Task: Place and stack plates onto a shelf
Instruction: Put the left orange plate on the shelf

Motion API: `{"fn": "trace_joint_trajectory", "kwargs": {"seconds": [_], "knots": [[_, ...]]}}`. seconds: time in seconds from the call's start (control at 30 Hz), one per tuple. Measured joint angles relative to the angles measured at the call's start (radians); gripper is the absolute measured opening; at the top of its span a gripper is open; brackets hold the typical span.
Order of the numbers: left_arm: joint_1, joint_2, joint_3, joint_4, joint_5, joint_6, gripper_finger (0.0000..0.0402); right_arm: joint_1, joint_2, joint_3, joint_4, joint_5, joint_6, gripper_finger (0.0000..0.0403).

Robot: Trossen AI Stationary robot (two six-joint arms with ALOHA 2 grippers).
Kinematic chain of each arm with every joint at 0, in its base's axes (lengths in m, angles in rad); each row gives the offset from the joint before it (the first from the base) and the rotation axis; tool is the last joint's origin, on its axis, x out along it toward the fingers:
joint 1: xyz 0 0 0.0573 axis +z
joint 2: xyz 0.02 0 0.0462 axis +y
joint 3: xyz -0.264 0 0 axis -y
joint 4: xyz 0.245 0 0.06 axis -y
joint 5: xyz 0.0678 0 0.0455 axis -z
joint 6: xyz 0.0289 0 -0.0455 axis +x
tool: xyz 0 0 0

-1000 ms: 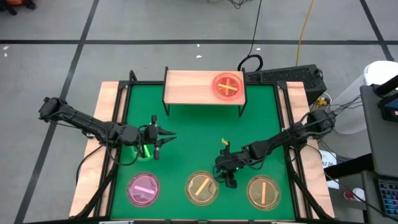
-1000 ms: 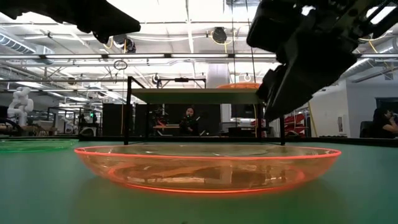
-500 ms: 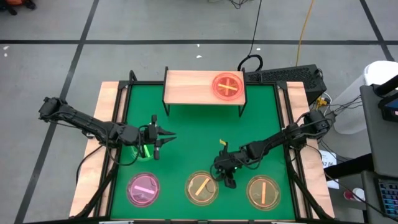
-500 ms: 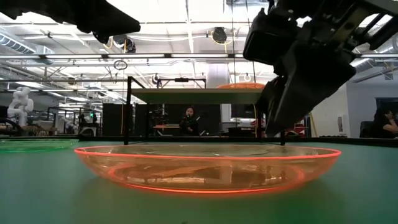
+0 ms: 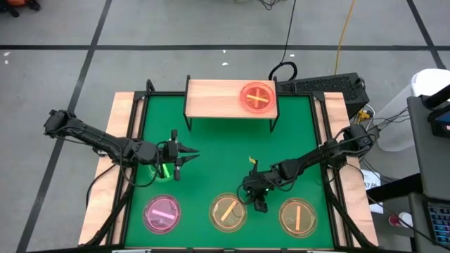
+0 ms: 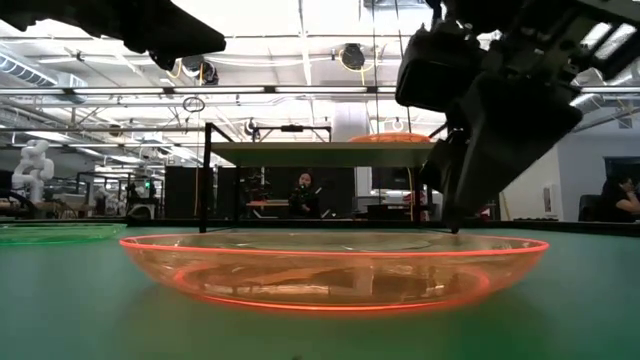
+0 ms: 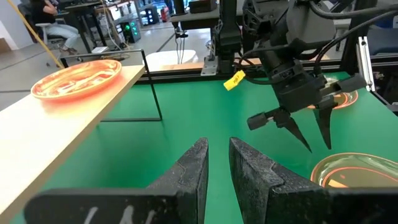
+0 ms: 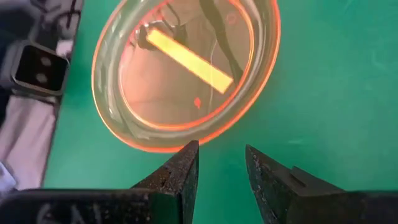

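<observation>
Hovering just above the green mat (image 5: pixel 225 140), the right gripper (image 5: pixel 257 200) hangs at the right rim of the middle amber plate (image 5: pixel 228 212), its two dark fingers (image 8: pixel 180 171) parted with nothing between them and pointing down at that plate's edge. This plate carries a yellow stripe and sits in the near row, between a pink plate (image 5: pixel 162 213) with a pink stripe to its left and another amber plate (image 5: pixel 297 216) with a yellow stripe to its right. The left gripper (image 5: pixel 188 156) waits over the left half of the mat, its fingers (image 7: pixel 193 171) a narrow gap apart and empty, aimed toward the right. Under the left arm's wrist lies a green plate (image 5: pixel 162 171), partly hidden by the arm. The shelf (image 5: pixel 214 98) stands at the far edge of the mat, and on the right end of its light wooden top rests a reddish plate (image 5: pixel 257 97) marked with a yellow cross. From the low view, the middle amber plate fills the foreground with the shelf's black legs behind it.
</observation>
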Motion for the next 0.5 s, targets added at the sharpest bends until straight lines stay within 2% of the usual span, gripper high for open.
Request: {"fn": "trace_joint_trajectory", "kwargs": {"seconds": [0.13, 0.5], "knots": [[0.0, 0.0, 0.0, 0.0, 0.0, -0.001, 0.0072, -0.014, 0.008, 0.0, 0.042, -0.002, 0.066, 0.0114], [0.0, 0.0, 0.0, 0.001, 0.0, -0.002, 0.0072, -0.037, 0.029, 0.0, 0.066, 0.003, 0.113, 0.0114]]}}
